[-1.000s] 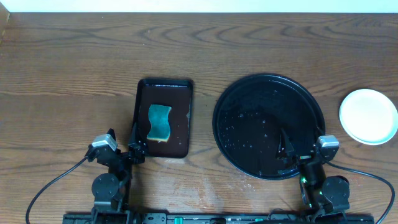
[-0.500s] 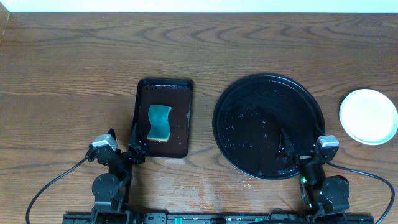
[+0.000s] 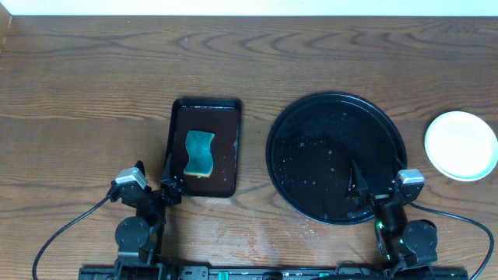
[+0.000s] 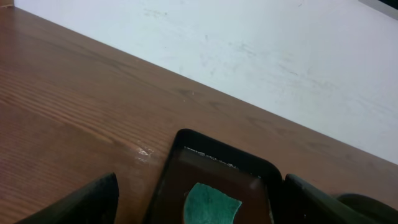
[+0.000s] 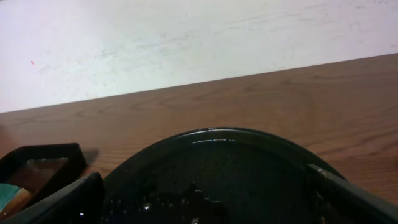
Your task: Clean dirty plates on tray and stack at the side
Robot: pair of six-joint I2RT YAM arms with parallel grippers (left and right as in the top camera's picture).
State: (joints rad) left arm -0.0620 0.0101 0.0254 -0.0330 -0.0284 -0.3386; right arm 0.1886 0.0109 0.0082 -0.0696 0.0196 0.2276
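Observation:
The round glossy black tray (image 3: pixel 336 117) sits right of centre with no plate on it, only water drops. It fills the lower part of the right wrist view (image 5: pixel 217 162). A pale round plate (image 3: pixel 461 145) lies on the table to the right of the tray, and I cannot tell from above whether others are stacked under it. My right gripper (image 3: pixel 377 187) is open and empty over the tray's near edge; in its own view (image 5: pixel 208 208) the jaws are wide apart. My left gripper (image 3: pixel 156 187) is open and empty at the near left corner of the rectangular tray, as its own view (image 4: pixel 202 211) also shows.
A smaller rectangular black tray (image 3: pixel 226 132) left of centre holds a teal sponge (image 3: pixel 199 152), which also shows in the left wrist view (image 4: pixel 208 202). A white wall borders the table's far edge.

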